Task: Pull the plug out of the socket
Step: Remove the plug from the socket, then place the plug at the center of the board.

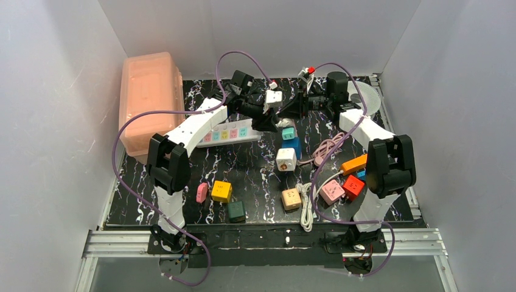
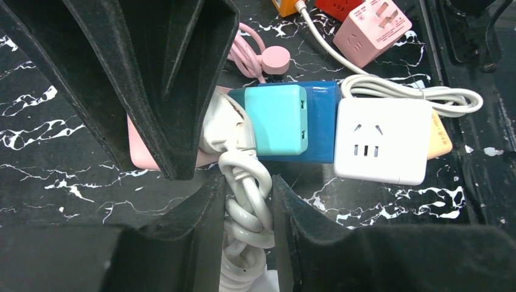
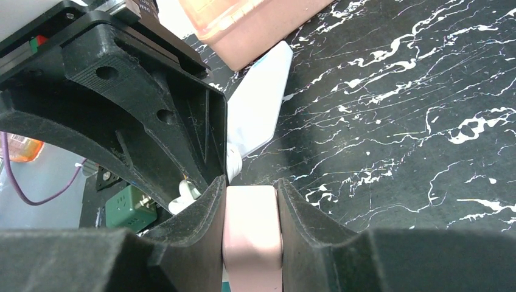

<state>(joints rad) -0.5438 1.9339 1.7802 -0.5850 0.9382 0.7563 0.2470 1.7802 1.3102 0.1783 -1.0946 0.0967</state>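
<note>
A long white power strip [image 1: 228, 132] with pastel outlet faces lies at the back centre; its white end also shows in the right wrist view [image 3: 263, 103]. My left gripper [image 1: 271, 125] [image 2: 248, 207] is at the strip's right end, shut on a coiled white cord [image 2: 246, 201]. The cord ends in a white moulded piece [image 2: 228, 125] that lies against the socket, a pink block [image 2: 143, 155]. My right gripper [image 1: 286, 114] [image 3: 251, 207] faces the left one and is shut on that pink block [image 3: 252, 237]. I cannot tell whether block and cord are joined.
A translucent orange box [image 1: 149, 91] stands at the back left. Close by are a teal cube [image 1: 288, 133] on a blue one [image 1: 294, 148] and a white cube [image 1: 286, 159]. Yellow [image 1: 221, 191], green [image 1: 236, 211], tan [image 1: 291, 199] and red [image 1: 353, 187] cubes lie nearer.
</note>
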